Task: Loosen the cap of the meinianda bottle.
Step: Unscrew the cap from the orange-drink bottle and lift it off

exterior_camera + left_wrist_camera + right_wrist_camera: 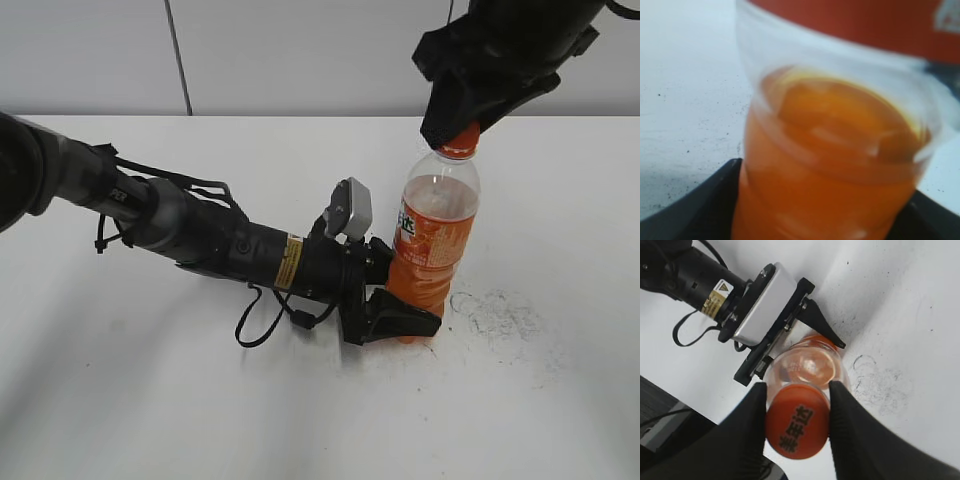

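Note:
The meinianda bottle (433, 230) stands upright on the white table, part full of orange drink, with an orange label. My left gripper (395, 300) is shut on its waisted lower body; in the left wrist view the bottle (840, 150) fills the frame between the black fingers (822, 210). My right gripper (455, 128) comes down from above and is shut on the orange cap (461, 140). In the right wrist view the cap (797, 422), with dark characters on its top, sits tight between the two black fingers (797, 410).
The white table (200, 400) has dark scuff marks (500, 315) right of the bottle. The left arm (200, 235) lies low across the table from the left, with a loose black cable (265, 320) beneath it. A grey wall stands behind.

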Robot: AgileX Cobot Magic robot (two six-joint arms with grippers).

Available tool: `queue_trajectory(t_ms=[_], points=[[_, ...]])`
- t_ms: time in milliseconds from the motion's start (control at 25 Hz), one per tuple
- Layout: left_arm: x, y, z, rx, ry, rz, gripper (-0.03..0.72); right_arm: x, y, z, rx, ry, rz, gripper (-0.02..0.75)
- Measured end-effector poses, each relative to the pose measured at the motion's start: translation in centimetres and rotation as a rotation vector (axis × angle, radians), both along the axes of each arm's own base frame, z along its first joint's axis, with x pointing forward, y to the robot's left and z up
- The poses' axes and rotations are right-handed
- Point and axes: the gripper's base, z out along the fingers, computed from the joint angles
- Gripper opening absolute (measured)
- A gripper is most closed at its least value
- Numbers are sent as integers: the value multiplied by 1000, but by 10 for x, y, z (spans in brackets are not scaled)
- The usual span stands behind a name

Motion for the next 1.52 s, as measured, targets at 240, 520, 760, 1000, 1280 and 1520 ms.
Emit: queue_trajectory(t_ms=[240, 520, 760, 1000, 1280, 1520], points=[[0, 0, 0, 1, -5, -3, 565, -1, 1, 1, -54, -117, 336, 276], [0, 0, 0, 0, -9, -5, 565, -2, 1, 2, -95, -211, 611, 274], [0, 0, 0, 0, -9, -5, 565, -2, 1, 2, -70, -160, 471, 383], [0, 0, 0, 1, -9, -6, 565, -2, 1, 2, -1, -20, 93, 536], [0, 0, 0, 1, -10, -6, 565, -2, 1, 2, 32, 49, -96, 312], [-1, 0, 0, 3, -11, -9, 565, -3, 1, 2, -4, -28, 111, 274]])
